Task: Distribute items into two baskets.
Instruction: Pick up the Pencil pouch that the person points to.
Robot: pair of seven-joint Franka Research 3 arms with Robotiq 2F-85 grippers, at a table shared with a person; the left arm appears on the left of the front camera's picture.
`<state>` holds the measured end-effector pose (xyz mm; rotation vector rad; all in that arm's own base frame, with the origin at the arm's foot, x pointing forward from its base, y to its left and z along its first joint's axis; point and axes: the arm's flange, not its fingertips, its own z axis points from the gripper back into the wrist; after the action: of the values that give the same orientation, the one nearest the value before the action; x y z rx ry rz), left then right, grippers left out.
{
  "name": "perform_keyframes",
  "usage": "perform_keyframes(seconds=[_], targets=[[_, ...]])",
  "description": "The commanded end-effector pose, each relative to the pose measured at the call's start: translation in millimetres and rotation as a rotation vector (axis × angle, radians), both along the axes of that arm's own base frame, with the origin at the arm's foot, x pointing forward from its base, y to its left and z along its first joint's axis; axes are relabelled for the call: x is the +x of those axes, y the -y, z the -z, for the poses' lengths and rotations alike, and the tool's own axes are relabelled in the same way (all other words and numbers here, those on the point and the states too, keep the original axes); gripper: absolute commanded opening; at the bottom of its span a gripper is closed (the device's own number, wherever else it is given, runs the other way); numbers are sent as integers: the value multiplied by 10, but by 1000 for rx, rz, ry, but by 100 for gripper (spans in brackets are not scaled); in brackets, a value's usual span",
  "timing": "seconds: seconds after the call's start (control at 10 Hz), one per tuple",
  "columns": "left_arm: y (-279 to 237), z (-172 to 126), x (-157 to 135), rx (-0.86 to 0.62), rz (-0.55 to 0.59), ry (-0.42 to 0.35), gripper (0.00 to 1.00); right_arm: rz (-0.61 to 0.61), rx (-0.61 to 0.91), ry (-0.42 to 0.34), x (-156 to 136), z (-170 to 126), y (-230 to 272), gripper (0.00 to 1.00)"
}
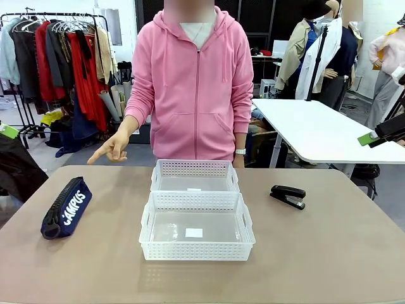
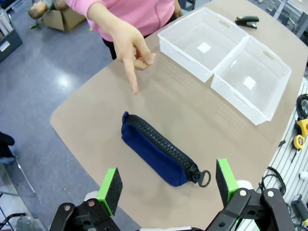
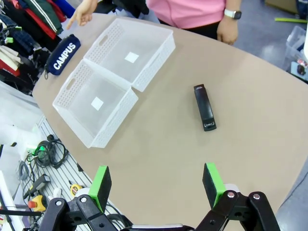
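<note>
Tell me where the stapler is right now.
In the front view the black stapler lies on the table's right side, apart from the far white basket and the near white basket at the middle.

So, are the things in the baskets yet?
Nothing done: the near white lattice plastic basket and its far twin hold no items. Nothing in hand: both jaws are open. Left: the navy blue zip pouch and black stapler, lying on the table.

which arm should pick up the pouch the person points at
Left. Its open tool hangs right over the pouch. The right tool, also open, is nearer the stapler, with the baskets between it and the pouch.
</note>
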<state>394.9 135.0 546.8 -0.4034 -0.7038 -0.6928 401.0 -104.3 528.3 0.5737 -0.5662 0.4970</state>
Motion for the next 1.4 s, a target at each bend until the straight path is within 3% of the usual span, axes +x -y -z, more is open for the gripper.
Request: perform_keyframes(seconds=[0.0,0.3,0.9,1.3], targets=[[-14,1,-7,-2,13,5,100,-5,15,7,6,-4,2,100],[-1,0,-1,0,0,0,100,-5,15,7,6,-4,2,100],[580,184,434,194,-116,-227,100,-5,15,7,6,-4,2,100],[996,428,536,321,-195,-354,100,-5,15,7,6,-4,2,100]])
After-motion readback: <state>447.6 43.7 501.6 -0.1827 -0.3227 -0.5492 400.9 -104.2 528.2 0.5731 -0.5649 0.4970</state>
